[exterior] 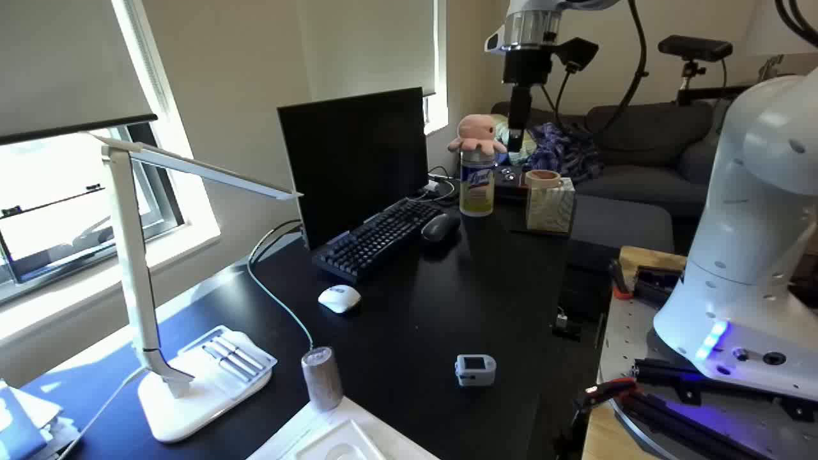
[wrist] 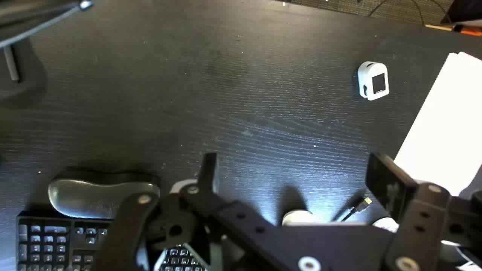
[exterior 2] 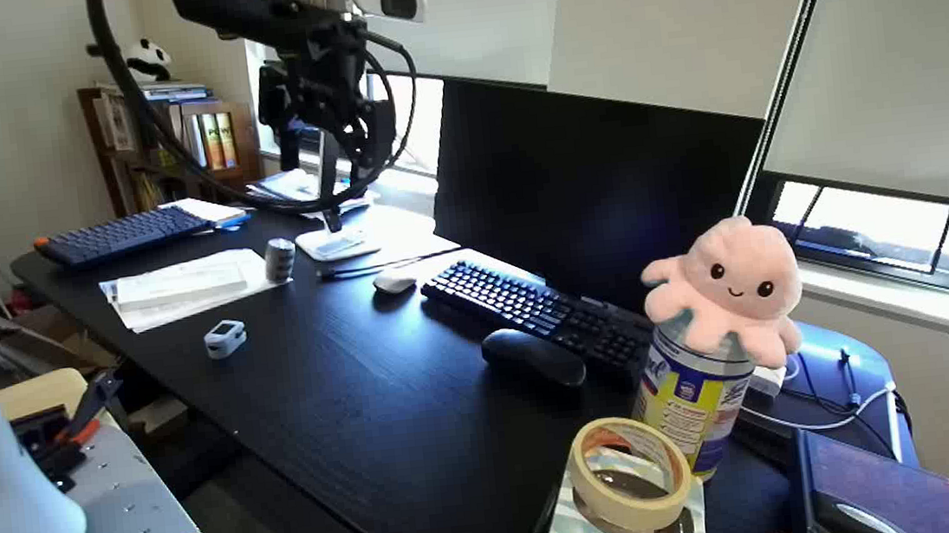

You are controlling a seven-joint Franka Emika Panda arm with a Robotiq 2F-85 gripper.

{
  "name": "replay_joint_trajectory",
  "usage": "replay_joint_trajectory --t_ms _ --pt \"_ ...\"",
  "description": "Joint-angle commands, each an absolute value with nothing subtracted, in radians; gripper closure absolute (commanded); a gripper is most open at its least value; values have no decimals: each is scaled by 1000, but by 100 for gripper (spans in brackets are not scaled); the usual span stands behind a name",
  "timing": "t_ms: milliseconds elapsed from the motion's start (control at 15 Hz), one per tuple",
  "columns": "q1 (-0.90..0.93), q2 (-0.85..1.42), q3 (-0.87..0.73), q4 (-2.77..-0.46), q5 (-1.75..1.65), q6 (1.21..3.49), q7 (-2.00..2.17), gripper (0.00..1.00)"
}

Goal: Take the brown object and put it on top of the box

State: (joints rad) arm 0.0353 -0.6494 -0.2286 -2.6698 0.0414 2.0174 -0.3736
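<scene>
Toward the lower left of an exterior view, a white lamp rose from its flat base, where several pens lay. Just right of that, low in the frame, the brown cylinder, dull and greyish, stood upright at the corner of some white paper. Higher up, a white mouse sat on the dark counter, and past it a black keyboard ran along the foot of a dark monitor. A black mouse rested near the keyboard's farther end, at the middle of the frame. Lower, right of centre, lay a small grey-white gadget with a dark screen. Well above it in the picture, a pink plush octopus perched on a Lysol canister. Next came the gripper, hanging at the upper right of centre with its tip pointing down; in the wrist view its jaws stood wide apart, reaching in from the bottom of the frame, over the counter. Below it in that exterior view was the box, pale and patterned, well apart from the brown cylinder; a roll of tape lay on its top in both exterior views. Filling the right edge, the arm's white base stood on a metal plate, a strip of blue light glowing low on its side.
</scene>
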Motion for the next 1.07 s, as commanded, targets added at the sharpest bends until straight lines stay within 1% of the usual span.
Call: replay_joint_trajectory --t_ms 0,333,533,800,1000 --pt "20 -647 -214 -2668 51 2015 -382 0" --pt "98 -533 -145 -2606 76 2039 -380 0" --pt "147 -430 -75 -2554 97 2095 -335 0" --pt "193 -237 45 -2433 103 2126 -208 0" --pt "203 -70 134 -2315 81 2192 -45 0"
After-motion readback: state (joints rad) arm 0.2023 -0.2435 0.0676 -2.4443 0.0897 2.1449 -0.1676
